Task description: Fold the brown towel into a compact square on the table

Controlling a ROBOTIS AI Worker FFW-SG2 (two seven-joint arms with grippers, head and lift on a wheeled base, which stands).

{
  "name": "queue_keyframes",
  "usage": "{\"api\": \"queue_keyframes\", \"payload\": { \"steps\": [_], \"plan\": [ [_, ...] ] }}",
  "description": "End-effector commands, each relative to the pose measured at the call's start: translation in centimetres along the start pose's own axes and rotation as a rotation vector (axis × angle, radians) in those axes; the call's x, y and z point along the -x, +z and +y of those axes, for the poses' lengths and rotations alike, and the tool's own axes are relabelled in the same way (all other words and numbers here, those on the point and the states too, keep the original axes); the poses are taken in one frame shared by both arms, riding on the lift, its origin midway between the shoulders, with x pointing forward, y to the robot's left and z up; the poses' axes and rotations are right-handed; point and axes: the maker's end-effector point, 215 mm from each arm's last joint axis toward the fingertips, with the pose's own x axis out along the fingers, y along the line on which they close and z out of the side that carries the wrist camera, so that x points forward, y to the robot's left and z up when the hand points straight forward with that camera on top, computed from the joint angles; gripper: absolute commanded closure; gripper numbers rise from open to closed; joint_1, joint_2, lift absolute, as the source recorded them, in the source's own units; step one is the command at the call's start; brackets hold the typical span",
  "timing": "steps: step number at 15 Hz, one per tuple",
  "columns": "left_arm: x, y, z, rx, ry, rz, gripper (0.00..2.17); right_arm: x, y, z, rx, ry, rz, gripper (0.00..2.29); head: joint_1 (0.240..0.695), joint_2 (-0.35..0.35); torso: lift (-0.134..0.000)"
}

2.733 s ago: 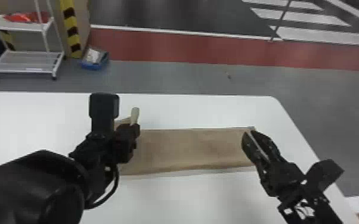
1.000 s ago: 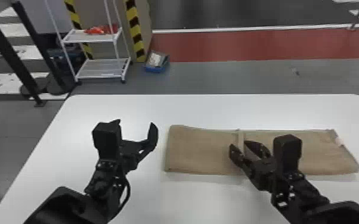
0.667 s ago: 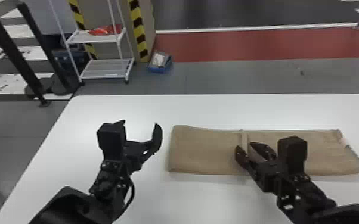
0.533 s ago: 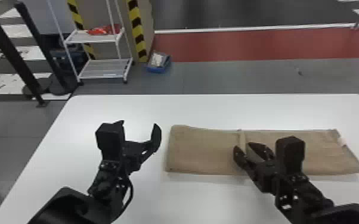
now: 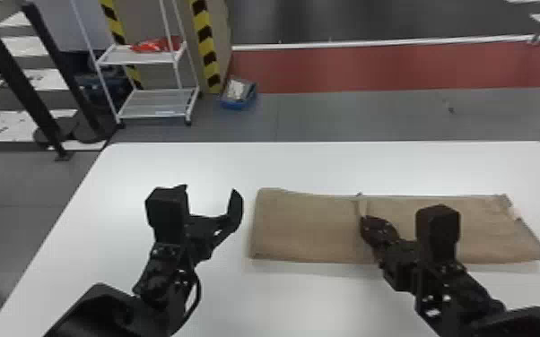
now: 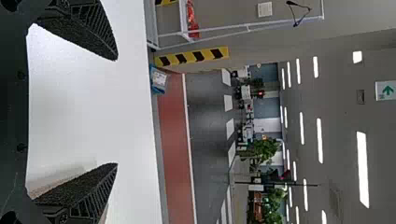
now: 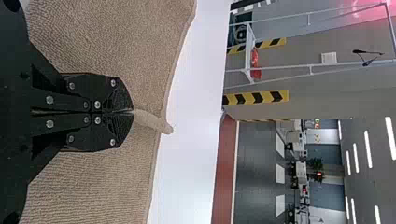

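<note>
The brown towel [image 5: 309, 228] lies as a long flat strip on the white table, its long side running left to right. My right gripper [image 5: 365, 219] is over the middle of the strip. In the right wrist view that gripper [image 7: 133, 112] is shut on a raised pinch of the brown towel [image 7: 107, 42], a small ridge standing out past the fingertips. My left gripper [image 5: 211, 192] stands open left of the towel's left end, holding nothing. Its fingers are wide apart in the left wrist view, where the gripper [image 6: 116, 112] has table behind it.
The white table [image 5: 184, 166] reaches beyond both ends of the towel. Past its far edge stand a white wire shelf [image 5: 157, 103] and a blue box [image 5: 238, 95] on the floor. Black posts [image 5: 18, 76] rise at the far left.
The right gripper's fingers, apart half a second ago, have closed on the towel's middle. Earlier, the head view swung left and the left gripper came away from the towel, opening out beside it.
</note>
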Motion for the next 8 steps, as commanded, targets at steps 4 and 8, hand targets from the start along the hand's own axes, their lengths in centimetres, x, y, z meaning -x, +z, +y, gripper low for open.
{"api": "queue_keyframes", "payload": {
  "steps": [4,8],
  "plan": [
    [0.0,0.1,0.1,-0.003,0.002,0.005,0.07,1.1,4.2,0.8,-0.001,0.016,-0.093,1.45,0.695,0.105,-0.125],
    [0.2,0.7,0.8,-0.003,0.01,-0.005,0.07,4.8,10.0,-5.5,-0.041,-0.072,-0.209,1.45,0.695,0.101,-0.125]
  ]
}}
